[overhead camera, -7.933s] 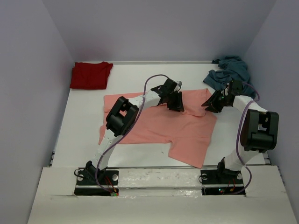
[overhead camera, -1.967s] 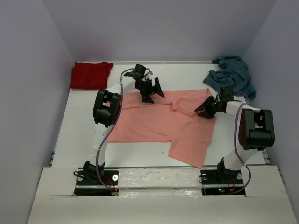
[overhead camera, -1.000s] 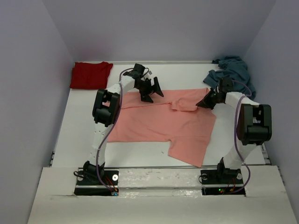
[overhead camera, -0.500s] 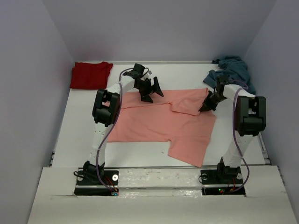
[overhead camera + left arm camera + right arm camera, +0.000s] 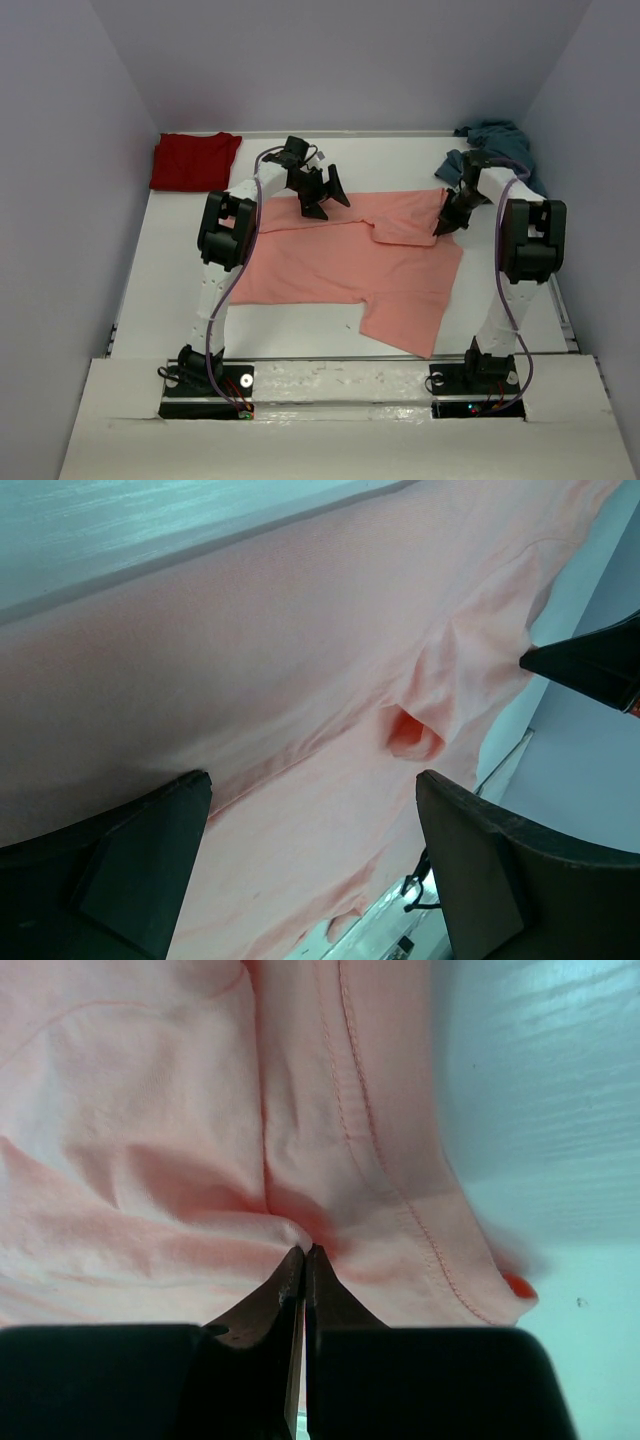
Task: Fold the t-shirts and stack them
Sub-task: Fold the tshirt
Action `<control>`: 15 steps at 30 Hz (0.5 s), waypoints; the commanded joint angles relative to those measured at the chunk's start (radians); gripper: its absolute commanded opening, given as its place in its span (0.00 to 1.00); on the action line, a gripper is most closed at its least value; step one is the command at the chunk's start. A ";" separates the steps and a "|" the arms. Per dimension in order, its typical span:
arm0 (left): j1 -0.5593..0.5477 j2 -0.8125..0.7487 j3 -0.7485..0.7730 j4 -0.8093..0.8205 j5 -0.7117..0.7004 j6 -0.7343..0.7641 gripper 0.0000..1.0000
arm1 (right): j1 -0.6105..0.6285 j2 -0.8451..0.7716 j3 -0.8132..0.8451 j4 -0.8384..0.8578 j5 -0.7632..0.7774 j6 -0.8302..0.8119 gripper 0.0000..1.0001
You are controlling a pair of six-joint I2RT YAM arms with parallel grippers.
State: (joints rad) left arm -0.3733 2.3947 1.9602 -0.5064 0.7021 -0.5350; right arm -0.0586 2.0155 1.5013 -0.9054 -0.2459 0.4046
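At salmon-pink shirt (image 5: 340, 265) edge, right hand (image 5: 441, 228)

Bare table (image 5: 175, 270) strip L of the salmon-pink shirt (image 5: 340, 265) gives me room to pass. Far corners taken: dark red shirt (image 5: 193, 160) L, teal-blue shirt (image 5: 497, 138) R, right arm (image 5: 527, 235) near it. 2 side walls (image 5: 60, 200) hem everything in.
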 commanded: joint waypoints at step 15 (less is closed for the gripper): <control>0.022 0.057 0.045 -0.015 -0.038 0.040 0.99 | 0.016 0.057 0.137 -0.190 -0.046 -0.067 0.07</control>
State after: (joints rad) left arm -0.3656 2.4081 1.9766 -0.5091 0.7204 -0.5335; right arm -0.0574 2.0777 1.6070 -1.0229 -0.2558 0.3637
